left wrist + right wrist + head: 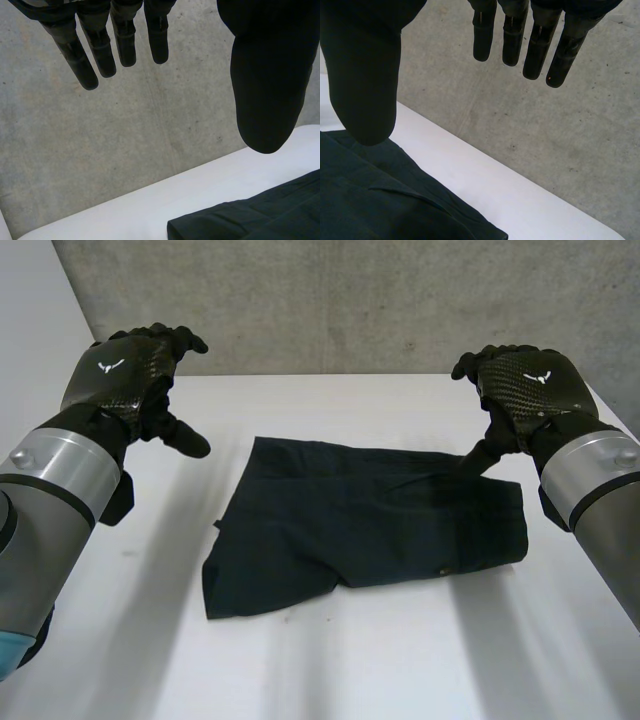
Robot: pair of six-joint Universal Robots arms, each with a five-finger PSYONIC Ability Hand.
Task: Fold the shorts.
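Note:
Dark shorts (360, 525) lie flat in the middle of the white table (330, 660), one leg reaching toward the front left. My left hand (130, 375) hovers above the table to the left of the shorts, open, holding nothing. My right hand (525, 390) hovers over the shorts' right end, also open and empty. In the left wrist view the straight fingers (100, 45) and thumb (267, 75) stand apart above a corner of the shorts (260, 215). In the right wrist view the fingers (535, 42) and thumb (365, 75) are spread above the shorts (380, 200).
A grey concrete wall (350, 300) stands behind the table's far edge. Bare table lies in front of the shorts and at both sides.

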